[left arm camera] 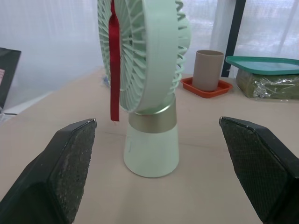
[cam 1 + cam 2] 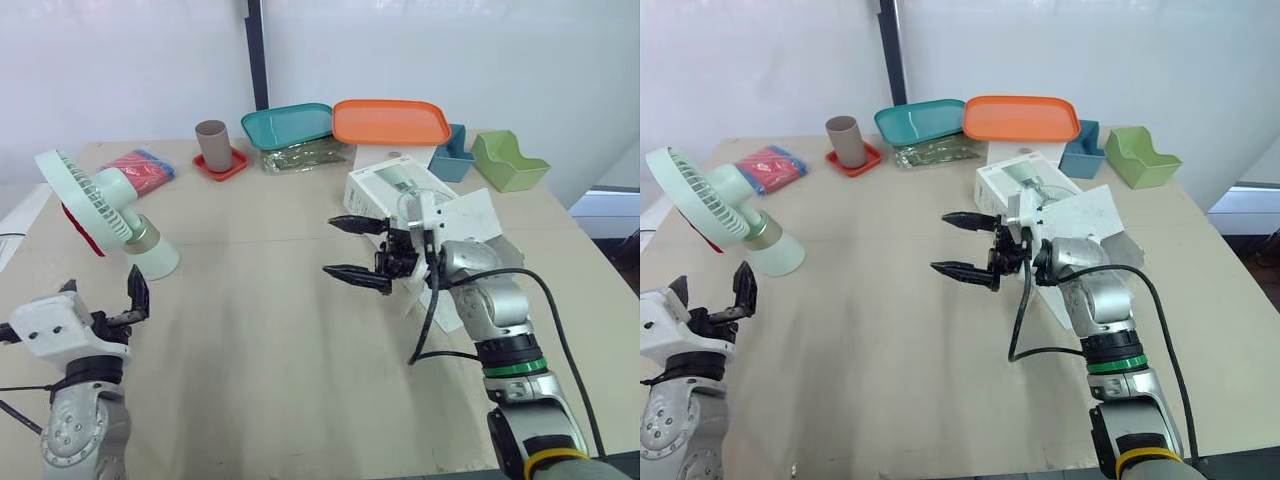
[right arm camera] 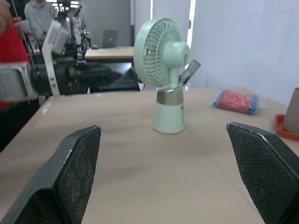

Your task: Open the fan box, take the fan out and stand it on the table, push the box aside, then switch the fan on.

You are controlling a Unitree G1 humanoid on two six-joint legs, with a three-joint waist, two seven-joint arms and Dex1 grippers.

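Note:
A pale green fan with a gold band and a red ribbon stands upright on the table's left side; it also shows as the fan and the fan. My left gripper is open, a short way in front of the fan, holding nothing. The white fan box lies open at the right centre with its flaps spread. My right gripper is open just left of the box, pointing toward the fan, with nothing between its fingers.
Along the far edge are a red packet, a brown cup on a red coaster, a teal tray over a green bag, an orange tray, a blue bin and a green bin. A black cable hangs from my right arm.

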